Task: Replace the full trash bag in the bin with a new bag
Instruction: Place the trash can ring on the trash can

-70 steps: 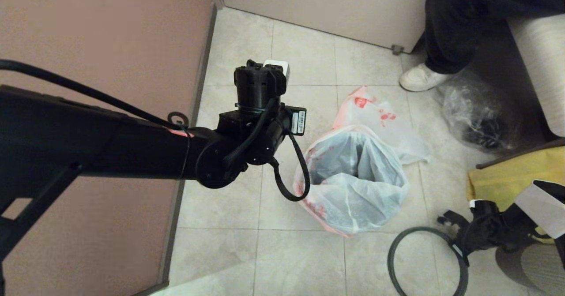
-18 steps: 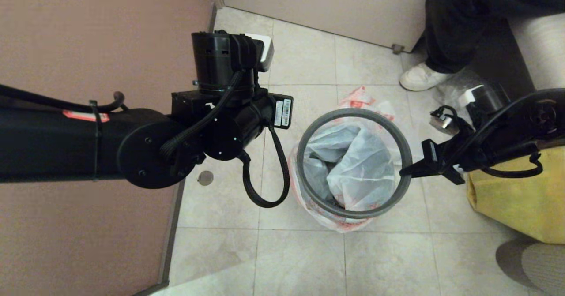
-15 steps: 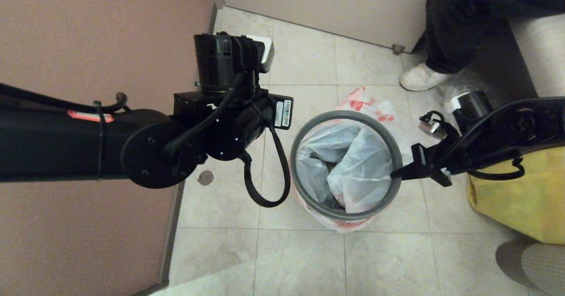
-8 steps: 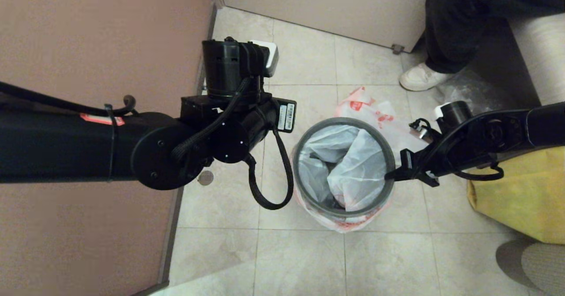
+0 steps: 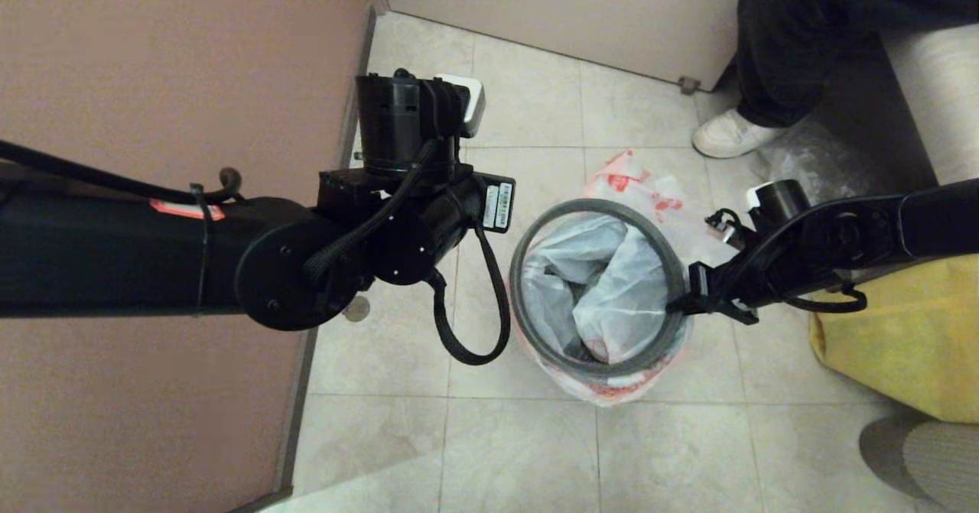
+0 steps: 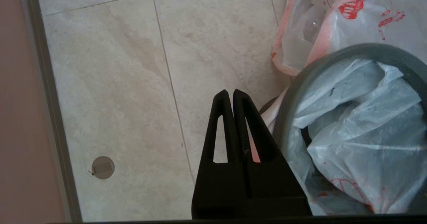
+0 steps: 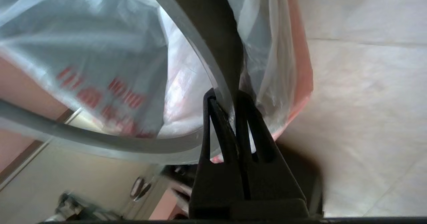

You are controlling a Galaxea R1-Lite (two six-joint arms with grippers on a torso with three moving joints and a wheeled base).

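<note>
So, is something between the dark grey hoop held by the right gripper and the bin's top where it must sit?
Only the thin white new bag, draped over the small round black bin. The right gripper is shut on the dark grey hoop, still above the bag's mouth. The shut left gripper hangs beside it, apart.

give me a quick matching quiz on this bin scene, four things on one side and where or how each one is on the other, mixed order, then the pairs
Things:
1. grey hoop
2. new bag
3. left gripper
4. yellow bag

Places or states:
A. shut and empty, above the floor beside the bin
B. on the floor under the right arm
C. pinched in the right gripper at its right side
D. lines the bin, its pink edge folded over the outside

Pairs: 1-C, 2-D, 3-A, 4-B
</note>
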